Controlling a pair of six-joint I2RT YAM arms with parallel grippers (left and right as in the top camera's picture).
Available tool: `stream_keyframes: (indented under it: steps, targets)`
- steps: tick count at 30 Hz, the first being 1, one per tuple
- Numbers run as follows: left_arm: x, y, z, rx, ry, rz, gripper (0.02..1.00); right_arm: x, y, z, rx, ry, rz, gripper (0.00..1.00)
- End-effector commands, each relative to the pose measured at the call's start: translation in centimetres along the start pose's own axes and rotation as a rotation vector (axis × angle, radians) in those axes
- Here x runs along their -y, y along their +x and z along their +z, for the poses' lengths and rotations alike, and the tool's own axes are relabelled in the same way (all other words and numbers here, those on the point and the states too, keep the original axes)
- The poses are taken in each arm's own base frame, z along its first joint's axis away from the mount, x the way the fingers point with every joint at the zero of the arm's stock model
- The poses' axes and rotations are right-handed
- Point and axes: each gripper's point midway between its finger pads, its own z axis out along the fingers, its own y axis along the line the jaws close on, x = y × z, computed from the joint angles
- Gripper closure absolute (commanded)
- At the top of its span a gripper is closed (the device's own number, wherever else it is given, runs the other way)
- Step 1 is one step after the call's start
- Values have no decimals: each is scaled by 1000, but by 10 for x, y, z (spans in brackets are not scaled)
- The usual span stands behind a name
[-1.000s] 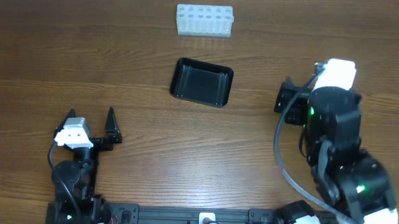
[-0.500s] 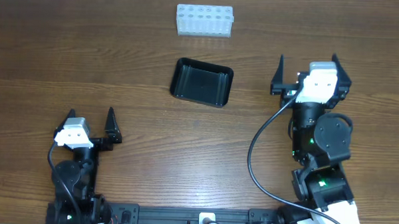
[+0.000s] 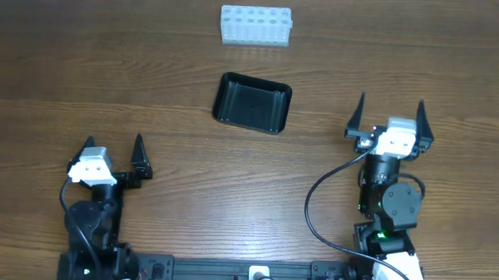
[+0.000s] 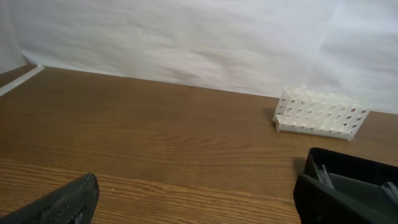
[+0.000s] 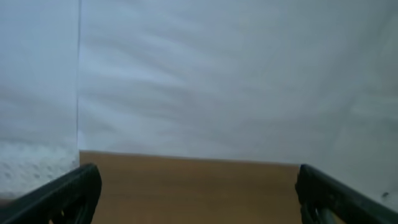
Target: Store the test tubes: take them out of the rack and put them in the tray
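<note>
Rack (image 3: 255, 26): stood white and upright near the table's far edge, at 12 o'clock from the tray and apart from it. I could not tell whether anything sat in its holes.
Tray (image 3: 252, 103): lay black and shallow on the table (image 3: 152, 70) near the middle, slightly askew.
Clear shapes (image 4: 324, 176): a few thin pale streaks lay inside the tray in the left wrist view. They were too faint to count or name.
Left gripper (image 3: 114, 144): sat low near its base, at 8 o'clock from the tray and well apart from it. Its fingers were spread wide with nothing between them, and its wrist view looked across at the rack and tray.
Right gripper (image 3: 390, 107): was at 3 o'clock from the tray, well apart from it. Its fingers were spread wide and empty, pointing toward the far edge.
</note>
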Motion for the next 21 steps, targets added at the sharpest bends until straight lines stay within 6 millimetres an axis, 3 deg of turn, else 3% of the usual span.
stream_keyframes:
  steps: [1,6,13,21]
  targets:
    - [3,2,0,-6,18,14,20,2,24,-14,-27,-1,-12,7]
    - [3,2,0,-6,18,14,20,5,35,-30,-16,6,-8,7]
    - [3,2,0,-6,18,14,20,17,30,-38,-9,35,-9,9]
    - [3,2,0,-6,18,14,20,16,61,-50,-139,17,-49,7]
